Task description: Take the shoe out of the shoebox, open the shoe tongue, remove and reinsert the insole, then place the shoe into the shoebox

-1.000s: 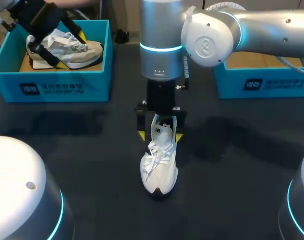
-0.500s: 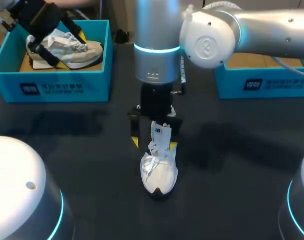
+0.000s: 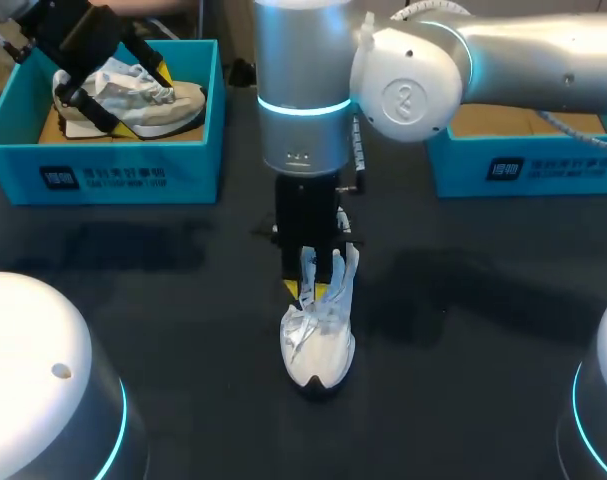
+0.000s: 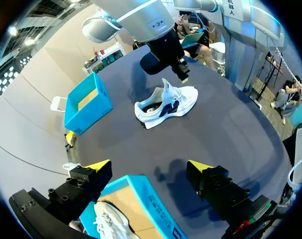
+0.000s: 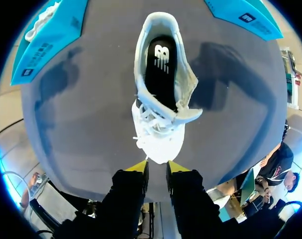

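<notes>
Shoe (image 3: 319, 345) stands central on the desk (image 3: 183, 300), dark insole (image 5: 159, 69) inside. My right pincer (image 5: 157, 168) hangs just above its laces (image 5: 151, 125), fingers almost together, gripping nothing; my left pincer (image 4: 150, 167) gapes wide over the left shoebox (image 3: 103, 170).

— How much of the white shoe (image 3: 318, 350) shows from above?
— Toe, laces, insole and heel, beside the right end effector (image 3: 309, 291).
— And the boxed shoe (image 4: 108, 224)?
— Under the left end effector (image 4: 149, 166), the wrist view's rim cuts it off; toe and laces show.
</notes>
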Tool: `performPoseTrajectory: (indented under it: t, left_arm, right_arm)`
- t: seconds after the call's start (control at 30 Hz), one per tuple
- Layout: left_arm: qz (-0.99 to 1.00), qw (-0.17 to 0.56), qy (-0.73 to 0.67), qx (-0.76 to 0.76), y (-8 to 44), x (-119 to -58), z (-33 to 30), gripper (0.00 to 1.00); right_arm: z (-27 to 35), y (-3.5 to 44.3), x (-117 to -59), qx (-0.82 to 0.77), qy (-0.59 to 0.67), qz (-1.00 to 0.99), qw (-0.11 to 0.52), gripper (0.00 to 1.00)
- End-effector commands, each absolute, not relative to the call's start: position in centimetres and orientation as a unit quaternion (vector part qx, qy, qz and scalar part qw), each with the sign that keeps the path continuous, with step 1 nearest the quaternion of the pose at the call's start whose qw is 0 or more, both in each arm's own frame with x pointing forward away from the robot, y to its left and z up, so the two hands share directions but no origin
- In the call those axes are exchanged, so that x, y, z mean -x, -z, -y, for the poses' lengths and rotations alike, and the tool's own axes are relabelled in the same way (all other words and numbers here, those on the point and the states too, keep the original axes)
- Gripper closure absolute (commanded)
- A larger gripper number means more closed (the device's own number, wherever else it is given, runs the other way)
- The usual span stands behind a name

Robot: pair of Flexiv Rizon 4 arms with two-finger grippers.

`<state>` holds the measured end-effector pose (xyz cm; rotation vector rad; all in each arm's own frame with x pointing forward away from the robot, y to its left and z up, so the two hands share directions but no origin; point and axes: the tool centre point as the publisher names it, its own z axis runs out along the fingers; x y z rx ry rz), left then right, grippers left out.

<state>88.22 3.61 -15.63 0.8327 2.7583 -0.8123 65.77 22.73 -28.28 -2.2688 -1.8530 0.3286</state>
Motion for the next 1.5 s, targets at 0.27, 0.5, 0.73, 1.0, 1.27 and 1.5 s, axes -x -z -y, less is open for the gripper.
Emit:
performPoseTrajectory:
  t: [0.27,0.5,0.73,1.0,1.27,1.5]
  left_arm:
    - [-0.919,0.072,0.269,-0.278,15.6,-88.4,-3.6,0.00]
    - [-0.919,0.072,0.269,-0.278,15.6,-88.4,-3.6,0.00]
    - [-0.919,0.072,0.269,-0.278,15.6,-88.4,-3.6,0.00]
    - [-0.919,0.072,0.269,-0.278,15.6,-88.4,-3.6,0.00]
    - [-0.919,0.072,0.269,-0.278,15.6,-88.4,-3.6,0.00]
    - [-0.919,0.072,0.269,-0.278,15.6,-88.4,-3.6,0.00]
  right_arm:
    - [-21.0,30.2,-68.2,0.749,-0.106,0.646,0.100,0.75]
    - [-19.9,31.1,-69.9,0.732,-0.108,0.666,0.096,0.75]
    - [-19.5,31.6,-71.4,0.710,-0.104,0.690,0.092,0.73]
    - [-19.0,31.2,-72.0,0.701,-0.112,0.699,0.084,0.73]
    - [-18.2,30.5,-73.4,0.698,-0.110,0.704,0.063,0.72]
    - [-17.7,31.8,-75.0,0.691,-0.105,0.713,0.053,0.77]
